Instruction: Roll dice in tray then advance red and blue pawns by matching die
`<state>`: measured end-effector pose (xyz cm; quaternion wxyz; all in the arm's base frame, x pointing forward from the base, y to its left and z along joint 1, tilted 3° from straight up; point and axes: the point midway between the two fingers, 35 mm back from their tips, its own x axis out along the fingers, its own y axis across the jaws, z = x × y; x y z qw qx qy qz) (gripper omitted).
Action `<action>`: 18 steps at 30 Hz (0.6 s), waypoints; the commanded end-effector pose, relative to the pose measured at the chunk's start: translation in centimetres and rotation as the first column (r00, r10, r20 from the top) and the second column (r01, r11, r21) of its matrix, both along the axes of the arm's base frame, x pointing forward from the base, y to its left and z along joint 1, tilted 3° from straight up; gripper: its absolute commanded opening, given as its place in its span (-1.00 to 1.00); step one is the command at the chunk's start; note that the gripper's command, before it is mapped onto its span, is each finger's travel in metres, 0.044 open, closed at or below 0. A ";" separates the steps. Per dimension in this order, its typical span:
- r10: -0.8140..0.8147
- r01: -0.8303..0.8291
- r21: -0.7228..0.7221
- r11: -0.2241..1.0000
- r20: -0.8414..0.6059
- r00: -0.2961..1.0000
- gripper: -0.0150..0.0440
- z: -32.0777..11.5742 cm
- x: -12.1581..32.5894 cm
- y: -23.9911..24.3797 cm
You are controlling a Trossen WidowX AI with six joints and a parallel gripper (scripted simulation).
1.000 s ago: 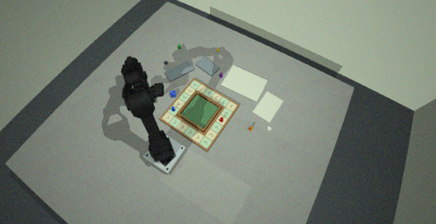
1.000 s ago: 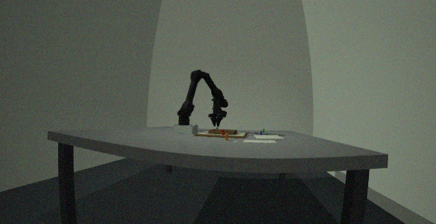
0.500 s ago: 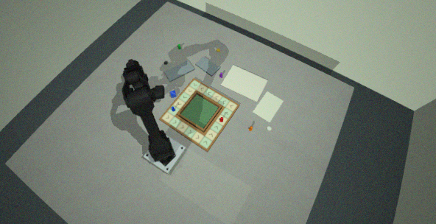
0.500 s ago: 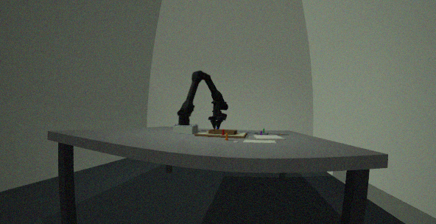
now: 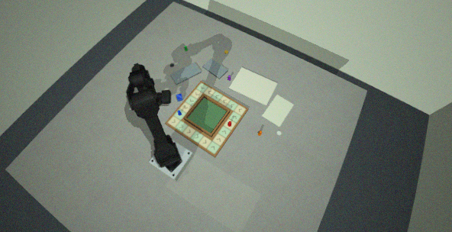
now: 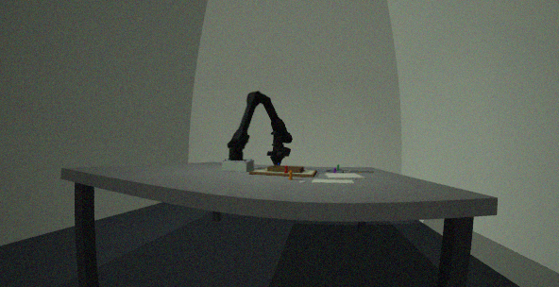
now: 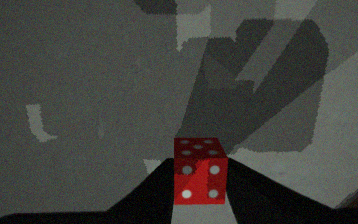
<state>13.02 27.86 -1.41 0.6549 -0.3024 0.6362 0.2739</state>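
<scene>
Status of the dice-and-pawn task; clock directions refer to the top view, centred on the square green-floored wooden tray (image 5: pixel 202 116) (image 6: pixel 297 169). The black fingers (image 6: pixel 277 160) are drawn in on the red cubic die with pale pips (image 7: pixel 200 181); whether it is clear of the table (image 5: pixel 305 160) (image 6: pixel 283 198) (image 7: pixel 56 75) cannot be told. The blue cubic die (image 5: pixel 179 97) lies outside the tray at 10 o'clock. The small blue pawn (image 5: pixel 179 113) stands at 9 o'clock, the small red pawn (image 5: pixel 229 124) (image 6: pixel 286 169) near 4. Neither die is in the tray; both drops, both pawn advances and the final withdrawal apparently remain.
</scene>
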 end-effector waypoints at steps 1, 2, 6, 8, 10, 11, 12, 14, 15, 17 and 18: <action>-0.003 0.003 0.002 1.000 -0.002 1.000 -0.25 -0.1 0.0 0.0; -0.003 0.003 0.002 1.000 -0.002 1.000 -0.27 -0.1 0.0 0.0; -0.003 0.003 0.002 1.000 -0.002 1.000 -0.49 0.1 0.0 0.1; -0.003 0.003 0.003 1.000 -0.002 1.000 -0.49 1.0 -0.1 0.2; -0.003 0.003 0.003 1.000 -0.002 1.000 -0.49 2.5 -0.1 0.4; -0.003 0.003 0.003 1.000 -0.002 1.000 -0.49 3.3 -0.2 0.5; -0.003 0.003 0.003 1.000 -0.002 1.000 -0.49 4.0 -0.2 0.6; -0.003 0.003 0.003 1.000 -0.002 1.000 -0.49 5.5 -0.3 0.6; -0.003 0.003 0.003 1.000 -0.003 1.000 -0.49 6.3 -0.4 0.6; -0.003 0.003 0.003 1.000 -0.003 1.000 -0.49 7.9 -0.6 0.5; -0.003 0.003 0.003 1.000 -0.003 1.000 -0.49 8.7 -0.7 0.5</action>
